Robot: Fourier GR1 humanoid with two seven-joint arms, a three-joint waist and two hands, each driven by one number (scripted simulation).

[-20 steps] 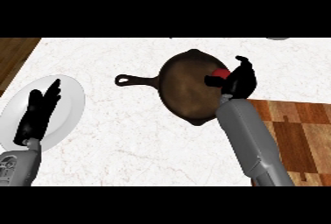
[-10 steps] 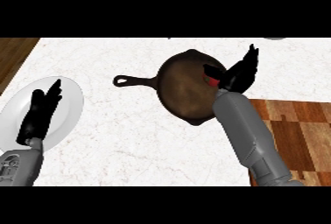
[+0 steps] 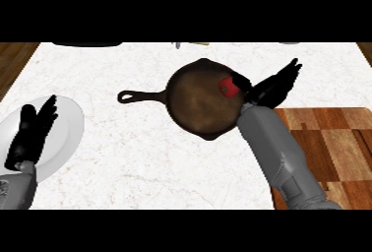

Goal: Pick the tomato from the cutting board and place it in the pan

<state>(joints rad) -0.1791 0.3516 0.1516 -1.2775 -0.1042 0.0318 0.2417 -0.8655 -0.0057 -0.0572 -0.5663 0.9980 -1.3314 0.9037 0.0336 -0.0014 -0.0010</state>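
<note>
tomato (image 3: 230, 86): seen lying inside the pan now, near its right rim, no longer wrapped by fingers as it was a second ago (only a red patch shows, partly behind the hand).
pan (image 3: 198, 98): dark skillet on the white counter, handle pointing left; not seen to have shifted.
right hand (image 3: 274, 86): fingers straightened and fanned out up and to the right, nothing held; it has been opened over the last second and sits just beside the tomato.
meaning: the release looks done, so the placing is judged basically finished, only a pull-back is left.
cutting board (image 3: 330, 142): wooden, under the right forearm, no tomato seen on it.
left hand (image 3: 33, 130): resting open over the white plate (image 3: 69, 123) at the left edge.
</note>
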